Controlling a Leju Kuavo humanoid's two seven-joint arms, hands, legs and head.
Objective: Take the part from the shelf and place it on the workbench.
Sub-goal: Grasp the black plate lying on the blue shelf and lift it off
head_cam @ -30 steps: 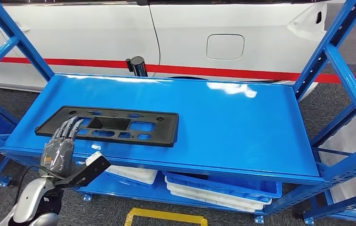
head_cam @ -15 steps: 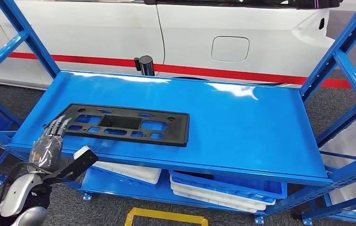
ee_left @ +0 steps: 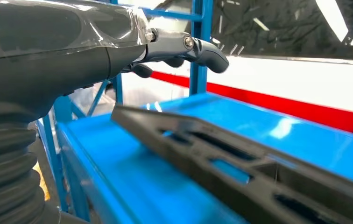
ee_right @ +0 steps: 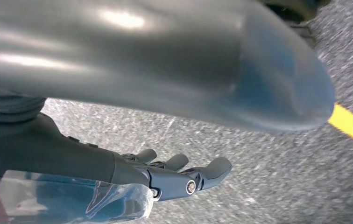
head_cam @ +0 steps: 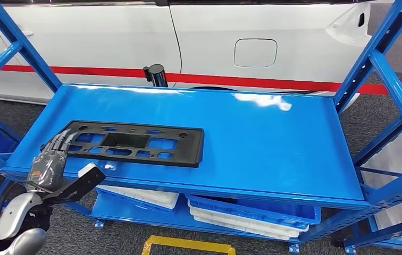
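Head view: one black part (head_cam: 131, 143) is lying on the blue shelf (head_cam: 262, 133), the left hand (head_cam: 49, 162) reaching its near-left corner, fingers spread, grasping nothing; right hand (ee_right: 165, 175) hanging released.

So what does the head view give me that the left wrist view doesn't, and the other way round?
Head view alone: the whole black part lying near the shelf's left front, the white trays on the level below, the white car behind. Left wrist view alone: the part's near end seen from low down, fingers above it and apart from it. Both share the part, the blue shelf and the left robot hand at the part's left end.
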